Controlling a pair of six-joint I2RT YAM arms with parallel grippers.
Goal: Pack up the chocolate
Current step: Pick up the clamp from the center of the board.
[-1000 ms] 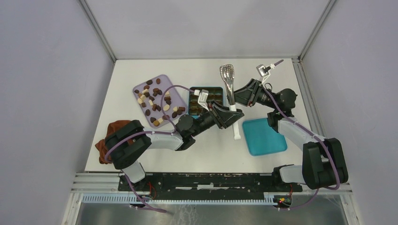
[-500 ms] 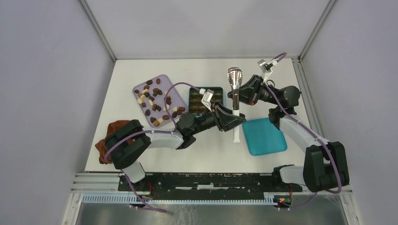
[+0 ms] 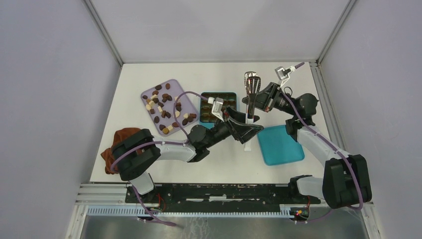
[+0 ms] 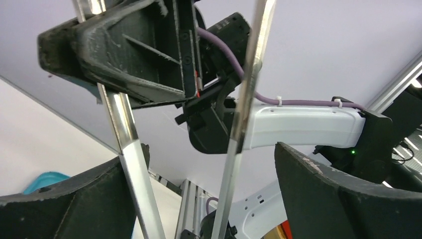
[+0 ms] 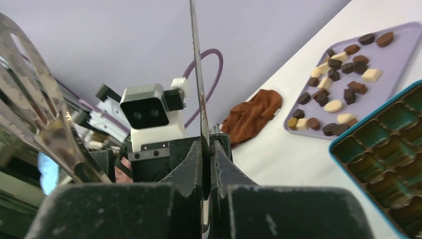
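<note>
1. On the lilac rectangular tray (image 3: 174,89), the small brown and cream chocolate pieces (image 3: 156,119) lie loose, beside the teal gridded box (image 3: 219,93).
2. The slotted steel tongs (image 3: 251,92) just changed hands: the right gripper (image 3: 255,105) is pinched on one blade and the left gripper (image 3: 253,130) has sprung wide apart, but the left arm likely does the picking.
3. The chocolate lies well left of the right gripper, past the box.

Chocolate (image 3: 158,87) is lying on a tray (image 3: 174,85) toward the counter's (image 3: 219,169) far-left corner, a celled box (image 3: 228,98) sitting just right of it, tongs (image 3: 250,79) rising right of that. A lid (image 3: 279,145) is lying nearer the right edge, a cloth (image 3: 122,134) at the left edge.
</note>
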